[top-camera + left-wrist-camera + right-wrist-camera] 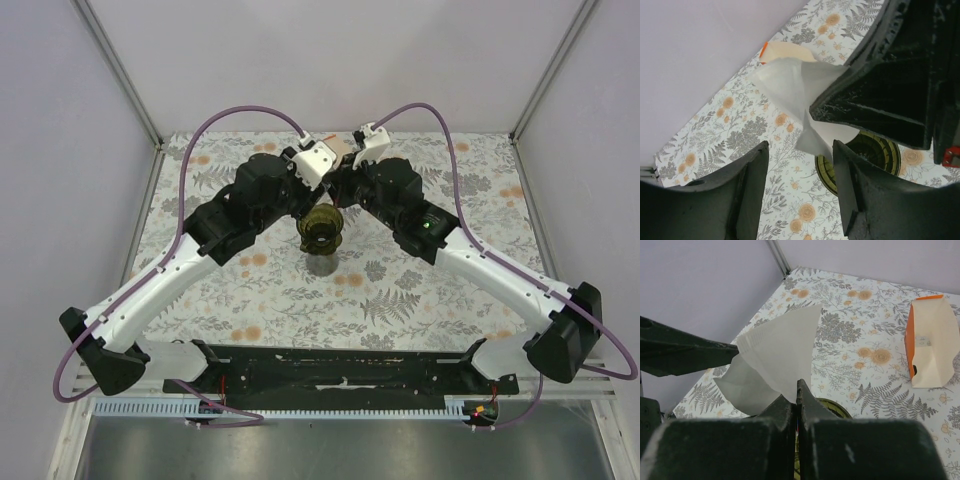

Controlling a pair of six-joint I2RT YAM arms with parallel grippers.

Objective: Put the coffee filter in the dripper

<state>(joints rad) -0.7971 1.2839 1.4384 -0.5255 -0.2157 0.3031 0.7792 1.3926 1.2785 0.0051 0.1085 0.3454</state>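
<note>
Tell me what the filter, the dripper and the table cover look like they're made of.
Filter: thin white paper, matte; it creases softly and looks slightly translucent.
Dripper: dark green and ribbed, with glossy highlights; probably plastic, possibly glass.
Table cover: flat floral print with a matte look; paper or vinyl, can't tell which.

White coffee filter (790,90) above dripper (877,150), left fingers (752,185) apart, orange pack (787,51) behind

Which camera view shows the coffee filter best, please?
The right wrist view: the coffee filter fans out almost whole. The left wrist view has it partly blocked by the right gripper; from above, the arms hide it.
</note>
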